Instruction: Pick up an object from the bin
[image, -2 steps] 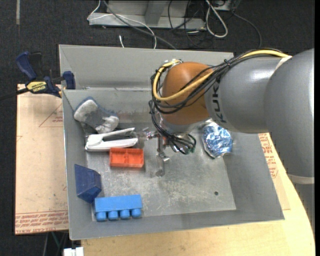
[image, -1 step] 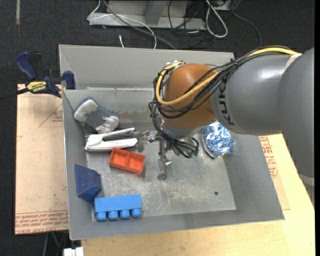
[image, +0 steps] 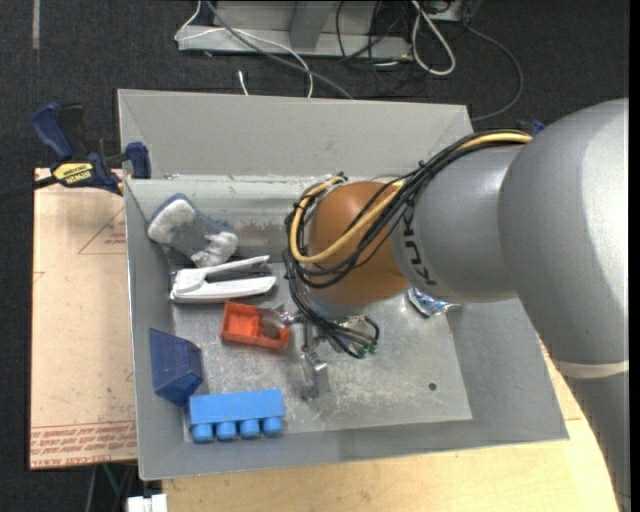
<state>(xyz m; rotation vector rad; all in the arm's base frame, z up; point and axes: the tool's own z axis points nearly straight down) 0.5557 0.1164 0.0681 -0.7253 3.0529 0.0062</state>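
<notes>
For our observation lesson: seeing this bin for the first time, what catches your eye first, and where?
The bulky grey arm with its orange cover dominates the right, its pincer low over the middle of the bin. Next come the bright blue studded block at the lower left and the orange-red piece just left of the pincer.

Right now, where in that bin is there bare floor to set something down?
The bin floor at lower right is bare, between the end effector and the front wall. The left side is crowded: white clip-like tool, orange piece, dark blue wedge, light blue block.
</notes>
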